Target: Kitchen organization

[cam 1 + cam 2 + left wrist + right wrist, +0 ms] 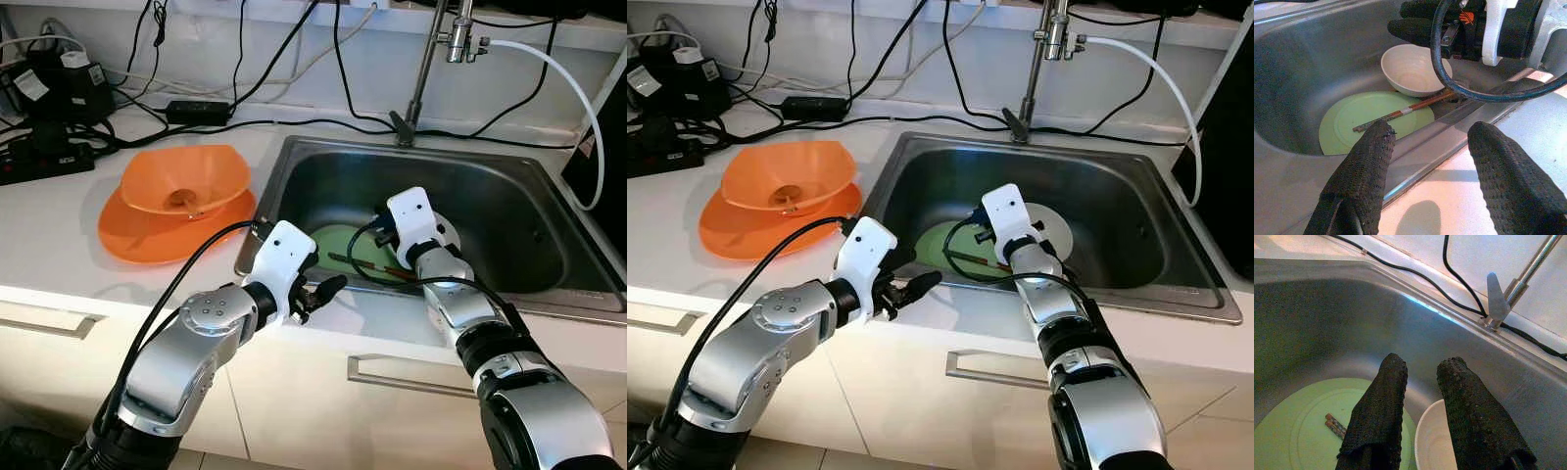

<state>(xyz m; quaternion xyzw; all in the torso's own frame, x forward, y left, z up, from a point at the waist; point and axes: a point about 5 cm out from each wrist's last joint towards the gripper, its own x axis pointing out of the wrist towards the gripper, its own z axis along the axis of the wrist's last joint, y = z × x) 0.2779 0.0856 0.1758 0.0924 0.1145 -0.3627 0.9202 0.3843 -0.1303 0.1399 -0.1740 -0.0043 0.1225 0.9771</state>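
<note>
A pale green plate point(1361, 122) lies on the sink floor with brown chopsticks point(1400, 111) across it. A white bowl point(1413, 73) sits beside it, touching the plate's edge. My right gripper point(1422, 363) hangs open inside the sink, just above the bowl point(1435, 445) and the plate point(1293, 431), with nothing between its fingers. My left gripper point(1427, 134) is open over the sink's front rim point(392, 304), pointing at the plate. On the counter to the left an orange bowl point(186, 176) rests on an orange plate point(147, 240).
A tall faucet point(421, 69) stands behind the sink, with a white hose point(578, 88) arcing right. Black cables and a power strip point(44, 157) crowd the counter's back left. A dark appliance stands at the far right. Drawer handles run below the counter edge.
</note>
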